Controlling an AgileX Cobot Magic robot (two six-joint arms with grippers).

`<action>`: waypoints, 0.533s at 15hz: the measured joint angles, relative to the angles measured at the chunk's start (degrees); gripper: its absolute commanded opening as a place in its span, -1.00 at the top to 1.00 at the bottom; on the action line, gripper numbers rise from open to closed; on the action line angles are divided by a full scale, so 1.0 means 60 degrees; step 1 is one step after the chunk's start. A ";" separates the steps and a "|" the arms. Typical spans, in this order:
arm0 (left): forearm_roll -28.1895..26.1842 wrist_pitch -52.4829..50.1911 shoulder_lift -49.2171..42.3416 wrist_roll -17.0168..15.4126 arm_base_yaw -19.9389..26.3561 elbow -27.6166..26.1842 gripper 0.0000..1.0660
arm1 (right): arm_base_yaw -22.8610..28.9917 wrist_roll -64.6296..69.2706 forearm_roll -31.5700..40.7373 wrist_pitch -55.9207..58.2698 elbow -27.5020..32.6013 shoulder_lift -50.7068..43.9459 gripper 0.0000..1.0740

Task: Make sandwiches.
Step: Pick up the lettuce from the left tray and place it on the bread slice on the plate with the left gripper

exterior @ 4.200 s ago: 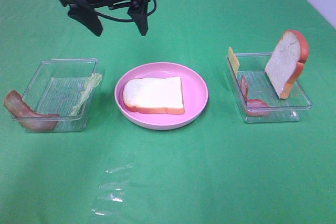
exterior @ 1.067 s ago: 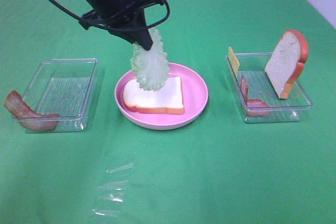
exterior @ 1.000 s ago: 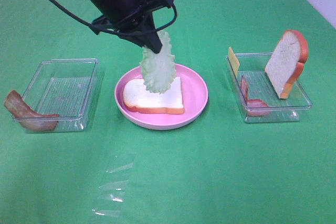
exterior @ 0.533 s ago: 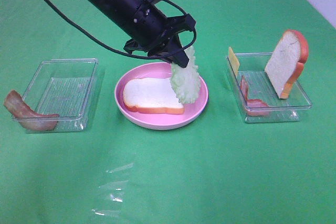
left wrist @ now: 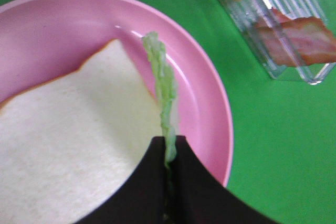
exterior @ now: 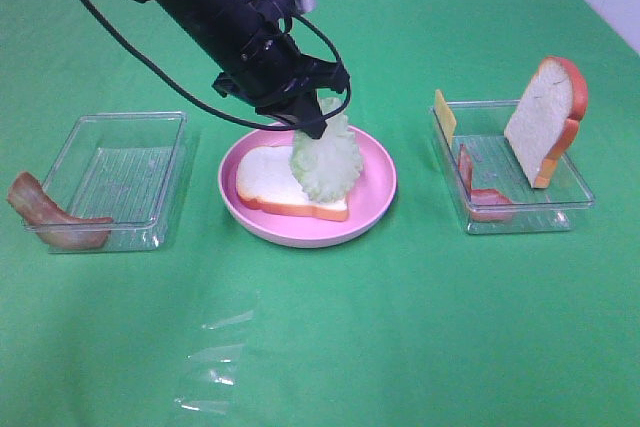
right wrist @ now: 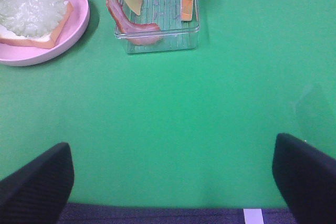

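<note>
The left claw [exterior: 311, 126] is clamped on lettuce [exterior: 326, 159] over the bread [exterior: 266, 180] on the plate [exterior: 377, 183]; the right claw [right wrist: 172, 181] stands apart.

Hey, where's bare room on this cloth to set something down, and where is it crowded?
Widest free patch: green cloth in front of the pink plate, left tray and right tray. The strips between plate and trays are narrow. Over the plate it is crowded: the left gripper holds lettuce there.
</note>
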 measured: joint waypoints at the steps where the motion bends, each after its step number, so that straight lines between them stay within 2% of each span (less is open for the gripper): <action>1: 0.0392 0.0000 0.0000 -0.0172 0.0067 0.0000 1.00 | 0.0000 0.0000 0.0000 0.0000 0.0000 0.0000 -0.82; 3: 0.0974 -0.0010 0.0000 -0.0344 0.0086 0.0000 1.00 | 0.0000 0.0000 0.0000 0.0000 0.0000 0.0000 -0.82; 6: 0.1203 -0.0353 0.0000 -0.0372 0.0086 0.0000 1.00 | 0.0000 0.0000 0.0000 0.0000 0.0000 0.0000 -0.82; 8: 0.1232 -0.0458 0.0000 -0.0372 0.0086 0.0000 0.87 | 0.0000 0.0000 0.0000 0.0000 0.0000 0.0000 -0.82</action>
